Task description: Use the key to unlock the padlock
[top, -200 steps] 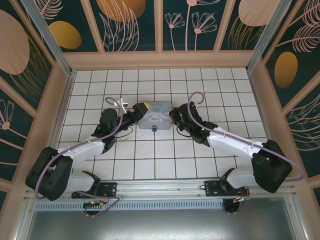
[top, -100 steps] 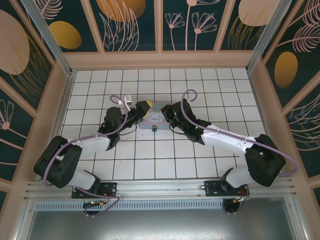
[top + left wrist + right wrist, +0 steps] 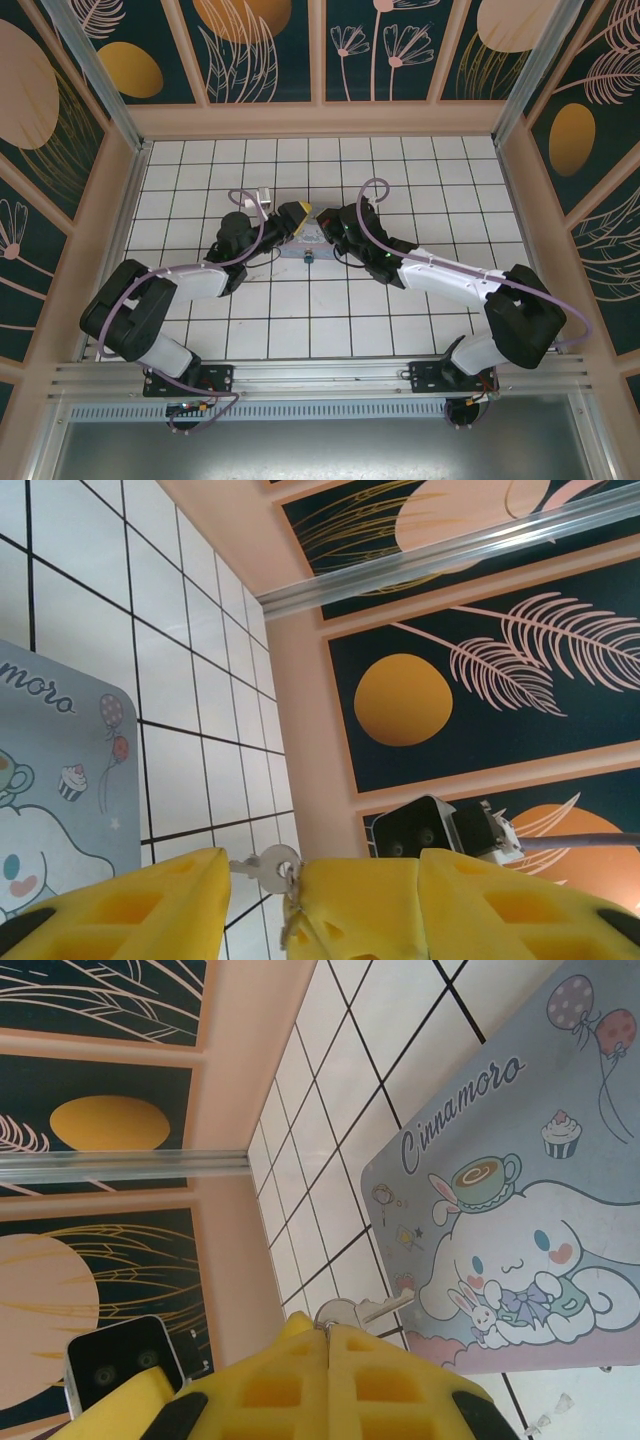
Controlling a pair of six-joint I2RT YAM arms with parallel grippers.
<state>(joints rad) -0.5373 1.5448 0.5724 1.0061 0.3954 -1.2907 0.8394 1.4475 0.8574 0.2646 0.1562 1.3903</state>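
Two arms meet nose to nose in the top view, over the middle of a white tiled table [image 3: 400,320] with thin dark grid lines. The left gripper [image 3: 297,213] and the right gripper [image 3: 322,227] sit almost touching above a pale blue cartoon tin [image 3: 308,244]. The padlock [image 3: 308,257], tiny and dark, lies on the table right at the tin's near edge, just below both grippers. Room-wise it's a boxed-in pen with peach frame walls [image 3: 320,120]. There are dark teal panels [image 3: 260,40] with orange ovals and pale line-drawn leaves and flowers. Silvery posts [image 3: 95,78] stand in the back corners, and a metal rail [image 3: 320,375] runs along the near side where the bases bolt on.

Left wrist view next: the yellow fingers [image 3: 130,910] run along the bottom with a gap between them, so they're not clenched. The key [image 3: 270,866] has its round head poking up in that gap, touching the yellow block on its right. Can't tell which yellow block belongs to which arm, tbh. Behind it are the tin's corner, tiles running up to the peach wall, a teal panel with an orange disc and a feathery leaf, and a black camera box [image 3: 420,827].

Right wrist view: the fingers are pressed tight together, seam shut, with the key pinched at the tips and its shaft pointing toward the tin's edge. The tin reads "Cinnamoro" and shows a white long-eared character. Beyond it, more tiles run to the peach wall and a silvery post.
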